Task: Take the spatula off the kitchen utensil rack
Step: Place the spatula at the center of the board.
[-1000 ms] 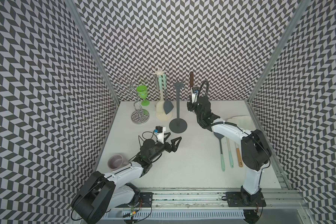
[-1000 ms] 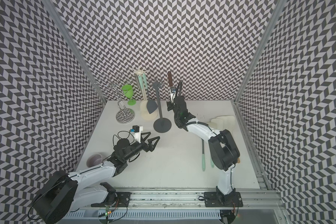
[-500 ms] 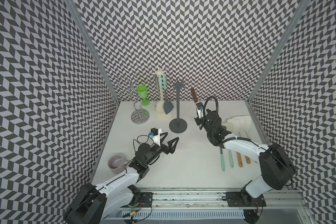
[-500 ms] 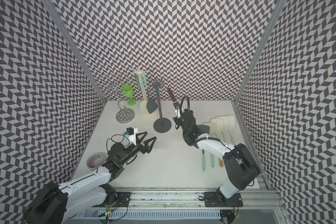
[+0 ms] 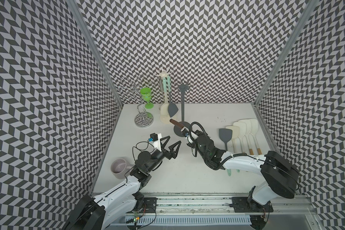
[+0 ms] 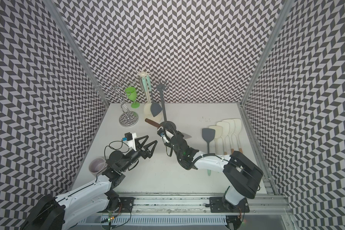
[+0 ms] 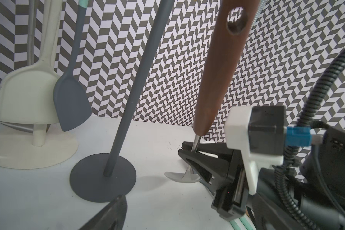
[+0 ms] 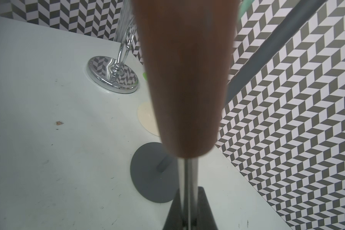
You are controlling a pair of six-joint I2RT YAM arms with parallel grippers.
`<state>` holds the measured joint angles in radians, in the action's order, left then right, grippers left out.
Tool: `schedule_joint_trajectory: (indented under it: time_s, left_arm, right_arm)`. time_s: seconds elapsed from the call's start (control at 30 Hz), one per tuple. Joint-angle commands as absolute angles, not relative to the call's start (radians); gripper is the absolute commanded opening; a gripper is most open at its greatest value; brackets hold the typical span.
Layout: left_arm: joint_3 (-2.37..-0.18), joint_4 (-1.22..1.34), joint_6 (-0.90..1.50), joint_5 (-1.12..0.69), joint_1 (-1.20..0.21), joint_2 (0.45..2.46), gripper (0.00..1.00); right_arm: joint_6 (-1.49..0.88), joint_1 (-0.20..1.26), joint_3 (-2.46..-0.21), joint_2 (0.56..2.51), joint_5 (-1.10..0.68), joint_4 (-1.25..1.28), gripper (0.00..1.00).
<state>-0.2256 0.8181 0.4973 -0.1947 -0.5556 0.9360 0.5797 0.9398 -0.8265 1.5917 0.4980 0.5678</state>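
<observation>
The spatula has a brown wooden handle (image 5: 175, 123) (image 6: 152, 123) and a metal shaft. It is off the dark grey utensil rack (image 5: 182, 103) (image 6: 163, 105) and leans low over the rack's round base (image 8: 151, 173). My right gripper (image 5: 187, 135) (image 6: 163, 133) (image 8: 189, 219) is shut on the shaft (image 7: 195, 143), just below the handle (image 8: 187, 79). The metal blade (image 7: 179, 177) (image 6: 186, 136) hangs close to the table. Left of it, my left gripper (image 5: 174, 140) (image 6: 152, 139) stands open and holds nothing. Both of its fingertips (image 7: 112, 215) show in the left wrist view.
At the back stand a cream rack (image 5: 163, 99) with hanging utensils, a chrome stand (image 5: 142, 117) and a green goblet (image 5: 146, 97). A mauve mug (image 5: 120, 168) sits at the front left. Several spatulas (image 5: 241, 131) lie in a row at the right.
My right gripper has come down and forward from the top of the grey rack with the spatula, whose handle has tipped from upright to leaning back left. The left gripper stayed open.
</observation>
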Motion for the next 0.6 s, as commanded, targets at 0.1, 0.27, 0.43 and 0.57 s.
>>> schedule_joint_trajectory:
  time_s: [0.1, 0.27, 0.43, 0.57]
  left_arm:
    - [-0.193, 0.926, 0.571, -0.268, -0.520, 0.932, 1.00]
    - [-0.151, 1.003, 0.640, -0.320, -0.463, 0.920, 0.93]
    - [-0.126, 1.044, 0.681, -0.341, -0.422, 0.916, 0.86]
    - [-0.123, 1.045, 0.687, -0.345, -0.408, 0.921, 0.76]
  right_arm:
    - [0.613, 1.003, -0.772, 1.572, 0.559, 0.677, 0.00]
    - [0.601, 1.031, -0.731, 1.572, 0.568, 0.680, 0.00]
    - [0.606, 1.059, -0.713, 1.586, 0.582, 0.673, 0.00]
    - [0.609, 1.081, -0.703, 1.591, 0.586, 0.679, 0.00]
